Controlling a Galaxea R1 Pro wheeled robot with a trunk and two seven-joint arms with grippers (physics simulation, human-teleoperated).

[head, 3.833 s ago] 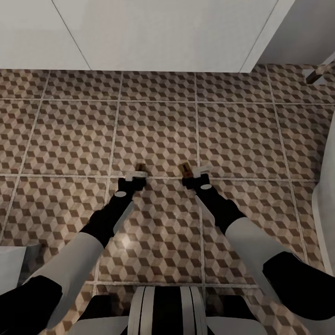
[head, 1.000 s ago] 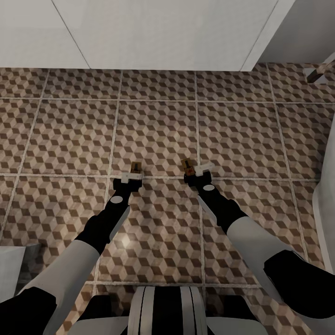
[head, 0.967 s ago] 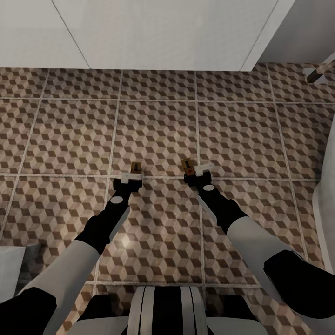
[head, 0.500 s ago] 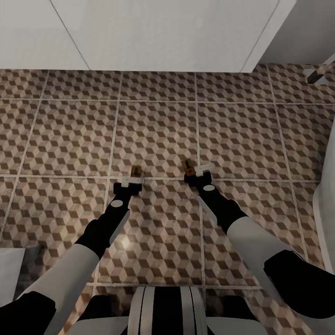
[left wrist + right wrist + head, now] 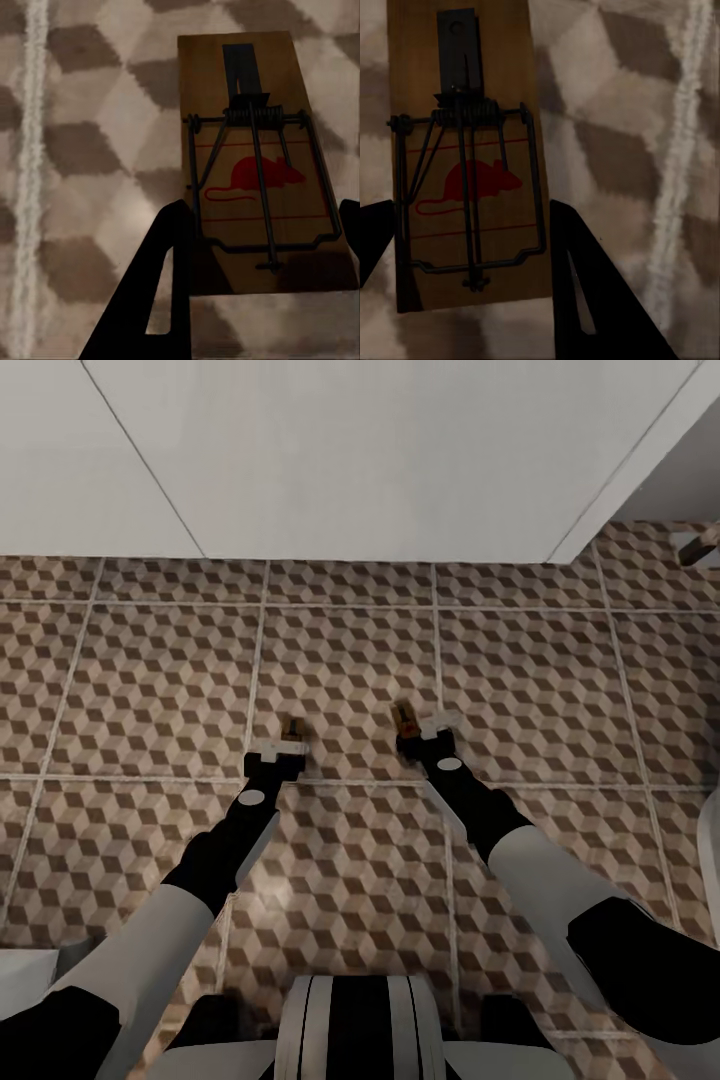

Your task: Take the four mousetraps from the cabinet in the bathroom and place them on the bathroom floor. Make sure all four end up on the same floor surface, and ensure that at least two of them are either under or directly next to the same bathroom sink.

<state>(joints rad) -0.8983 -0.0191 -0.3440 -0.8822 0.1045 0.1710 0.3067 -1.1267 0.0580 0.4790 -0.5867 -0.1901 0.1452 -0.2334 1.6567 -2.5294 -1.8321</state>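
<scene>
Cube-pattern bathroom floor, white vanity front ahead. Left end effector and right end effector each grasp a mousetrap low over tiles. Lower flat, then release.

Cube-patterned floor, two mousetraps

Wooden mousetrap with dark metal wire, matt tiled floor

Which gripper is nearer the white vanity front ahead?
Roughly level, the right marginally nearer. The left gripper holds a mousetrap over the tiles; the right gripper holds another, both short of the white vanity front.
</scene>
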